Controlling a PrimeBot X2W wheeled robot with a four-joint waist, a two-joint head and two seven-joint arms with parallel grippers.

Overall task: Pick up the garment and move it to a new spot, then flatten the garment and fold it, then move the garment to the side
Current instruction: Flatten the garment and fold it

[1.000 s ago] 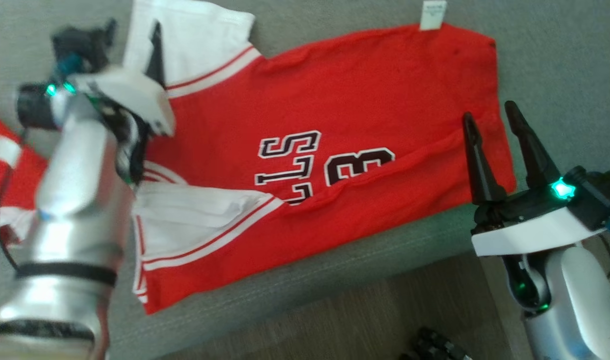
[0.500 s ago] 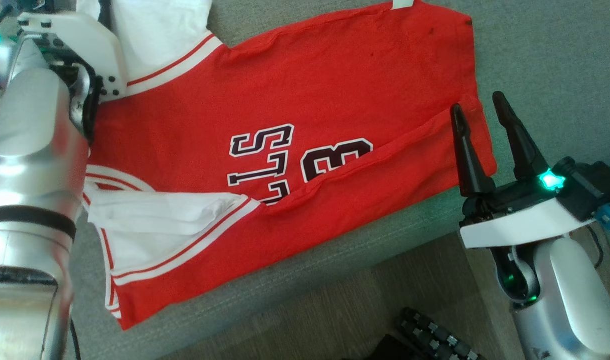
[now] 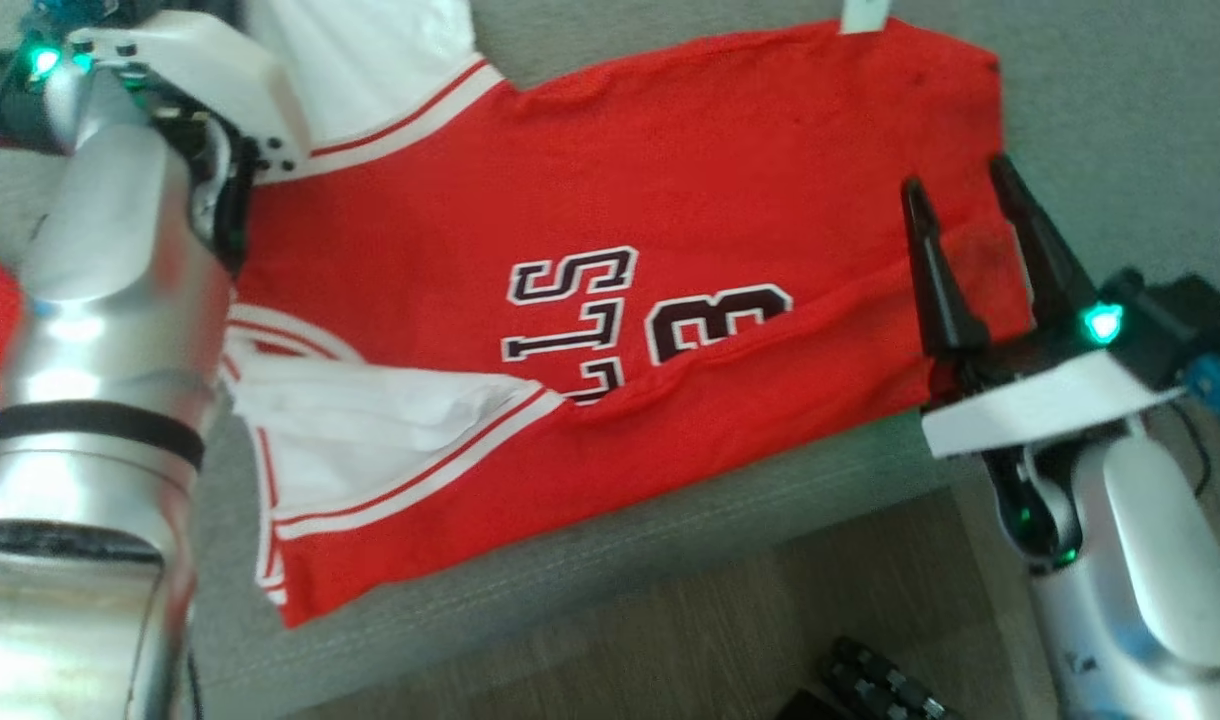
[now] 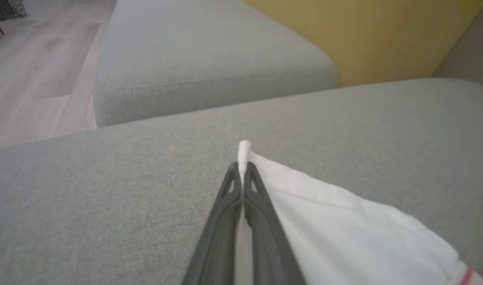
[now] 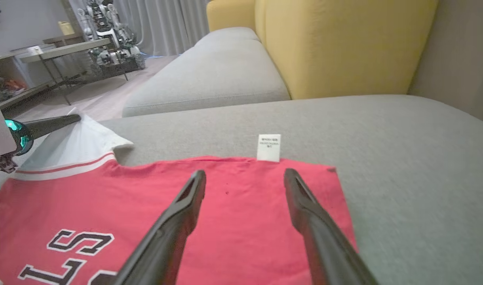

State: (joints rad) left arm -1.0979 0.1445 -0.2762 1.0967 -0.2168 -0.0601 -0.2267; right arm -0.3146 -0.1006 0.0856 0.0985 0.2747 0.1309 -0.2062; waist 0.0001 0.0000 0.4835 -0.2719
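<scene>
Garment: red jersey (image 3: 670,200) with white, red-striped sleeves and black, white-edged lettering (image 3: 570,310), is lying spread on the grey fabric sofa seat (image 3: 1120,100), close to its front edge. Its near long side is lying folded over the body, covering the lower part of the lettering. A small white label (image 5: 269,147) is sticking out from the far edge onto the seat.

Far white sleeve (image 4: 324,221): its tip is sitting pinched in my left pincer (image 4: 241,170), whose two dark fingers are pressing together on the cloth, a little white fabric poking out past the tips. This sleeve is lying over the grey seat beyond the jersey's body.

Near white sleeve (image 3: 370,440): is lying rumpled on the folded side, near my silver left forearm (image 3: 100,330).

Right pincer (image 3: 955,175): is standing with fingers spread wide and nothing between them, over the hem end of the jersey. From the pictures I cannot tell whether its tips are touching the cloth.

Surroundings: yellow upholstered sofa back (image 5: 336,43) is rising behind the seat, and a brown wooden floor (image 3: 670,640) is showing below the sofa's front edge.
</scene>
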